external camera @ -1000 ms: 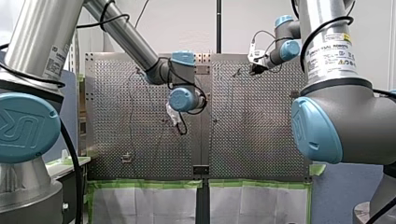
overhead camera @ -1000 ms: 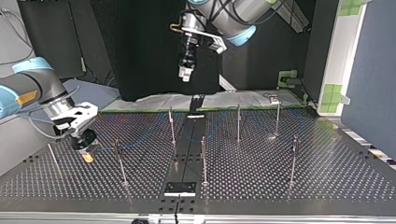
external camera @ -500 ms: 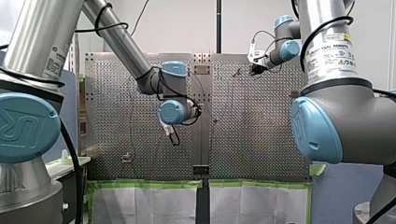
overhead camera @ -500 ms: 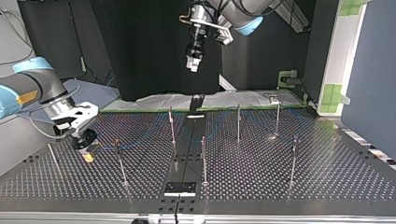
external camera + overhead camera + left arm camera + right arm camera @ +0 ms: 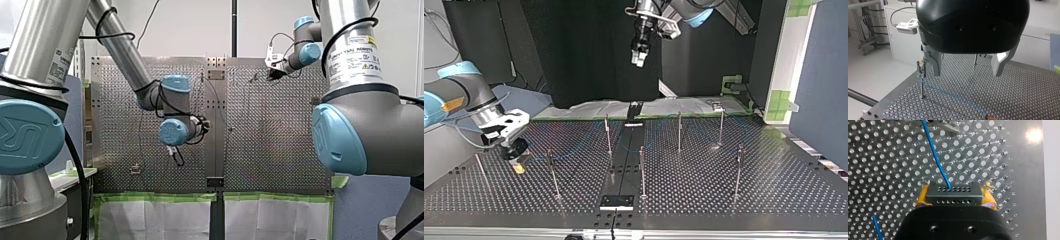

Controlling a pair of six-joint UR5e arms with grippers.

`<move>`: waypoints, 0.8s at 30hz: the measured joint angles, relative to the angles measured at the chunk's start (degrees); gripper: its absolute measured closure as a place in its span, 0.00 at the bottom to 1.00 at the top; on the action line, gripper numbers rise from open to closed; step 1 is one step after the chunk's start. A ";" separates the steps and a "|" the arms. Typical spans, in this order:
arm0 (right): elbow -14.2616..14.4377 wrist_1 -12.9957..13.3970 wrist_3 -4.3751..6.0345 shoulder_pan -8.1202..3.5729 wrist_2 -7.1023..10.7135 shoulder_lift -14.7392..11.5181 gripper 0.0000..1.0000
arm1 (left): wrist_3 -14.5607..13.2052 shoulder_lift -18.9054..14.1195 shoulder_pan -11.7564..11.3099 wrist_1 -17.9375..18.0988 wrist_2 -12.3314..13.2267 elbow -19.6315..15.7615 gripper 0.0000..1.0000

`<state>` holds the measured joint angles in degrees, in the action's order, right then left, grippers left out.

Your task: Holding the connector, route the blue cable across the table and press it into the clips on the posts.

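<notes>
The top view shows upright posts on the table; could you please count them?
7. Far row: centre-left post, centre-right post, right post. Near row: faint far-left post, left post, middle post, right-hand post. More may be hidden.

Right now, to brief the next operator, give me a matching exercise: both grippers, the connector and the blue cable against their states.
1 left gripper
2 right gripper
3 connector
4 blue cable

A enters the connector
B jaws apart, empty
C between yellow pads
D jaws shut, low over the table

Pairs: 1-B, 2-D, 3-C, 4-A
</notes>
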<state>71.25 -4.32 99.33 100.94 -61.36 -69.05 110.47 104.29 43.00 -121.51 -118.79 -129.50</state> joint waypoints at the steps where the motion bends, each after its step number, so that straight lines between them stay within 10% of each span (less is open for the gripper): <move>1: 0.00 0.01 0.00 -0.06 -0.02 0.00 1.00 | 0.00 0.00 0.00 0.44 -0.01 -0.47 0.00; 24: 0.00 0.02 0.00 -0.17 -0.09 0.00 1.00 | 0.00 0.07 0.00 7.48 0.01 -7.48 0.00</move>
<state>71.25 -4.30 99.33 100.77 -61.45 -69.05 110.48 104.35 43.00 -114.03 -118.78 -136.99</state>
